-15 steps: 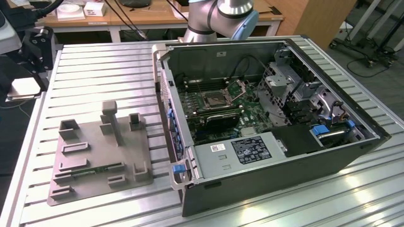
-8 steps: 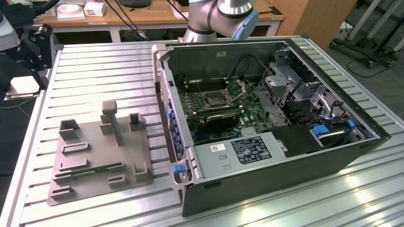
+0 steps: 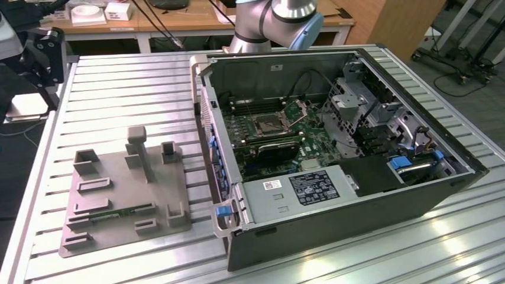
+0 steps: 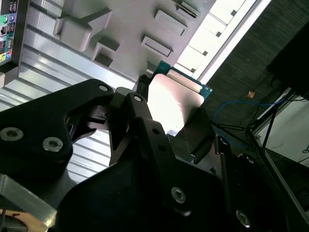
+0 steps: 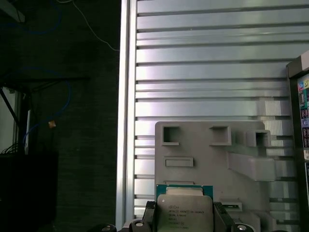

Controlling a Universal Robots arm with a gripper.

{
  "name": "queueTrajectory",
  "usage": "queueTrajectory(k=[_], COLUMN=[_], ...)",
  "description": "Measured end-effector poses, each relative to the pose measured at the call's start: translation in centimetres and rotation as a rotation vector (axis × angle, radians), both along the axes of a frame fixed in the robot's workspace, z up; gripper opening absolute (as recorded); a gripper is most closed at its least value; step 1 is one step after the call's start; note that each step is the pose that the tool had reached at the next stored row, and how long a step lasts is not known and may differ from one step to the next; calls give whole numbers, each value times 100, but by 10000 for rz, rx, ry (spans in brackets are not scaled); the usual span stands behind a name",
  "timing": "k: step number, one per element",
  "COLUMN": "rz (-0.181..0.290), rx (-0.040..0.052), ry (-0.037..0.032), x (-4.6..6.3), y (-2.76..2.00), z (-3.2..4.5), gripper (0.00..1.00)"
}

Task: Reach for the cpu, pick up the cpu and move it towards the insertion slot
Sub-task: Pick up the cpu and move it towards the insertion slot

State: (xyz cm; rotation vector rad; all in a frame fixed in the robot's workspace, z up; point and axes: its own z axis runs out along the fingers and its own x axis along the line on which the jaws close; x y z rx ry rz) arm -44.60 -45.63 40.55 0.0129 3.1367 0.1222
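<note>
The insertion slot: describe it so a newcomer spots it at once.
In the exterior view, look inside the open dark-grey computer case on the ribbed metal table. On its green motherboard sits the insertion slot, a square dark-centred socket framed in silvery metal, unlike the long narrow memory slots.

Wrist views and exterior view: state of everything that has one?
claw: shut on cpu
cpu: gripped, held in the air
insertion slot: bracket raised, no chip in it
computer case: side panel off
tray: memory strip sits in a recess

Raised bracket [image 3: 303, 110], case walls [image 3: 272, 74] around the insertion slot [image 3: 266, 124]; open above
</note>
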Motion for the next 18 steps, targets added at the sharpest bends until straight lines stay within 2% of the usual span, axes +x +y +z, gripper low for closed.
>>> queueTrajectory(k=[18], rz=[0], rx=[1], ry=[-1], x=[0], y=[0], z=[67], gripper=[54])
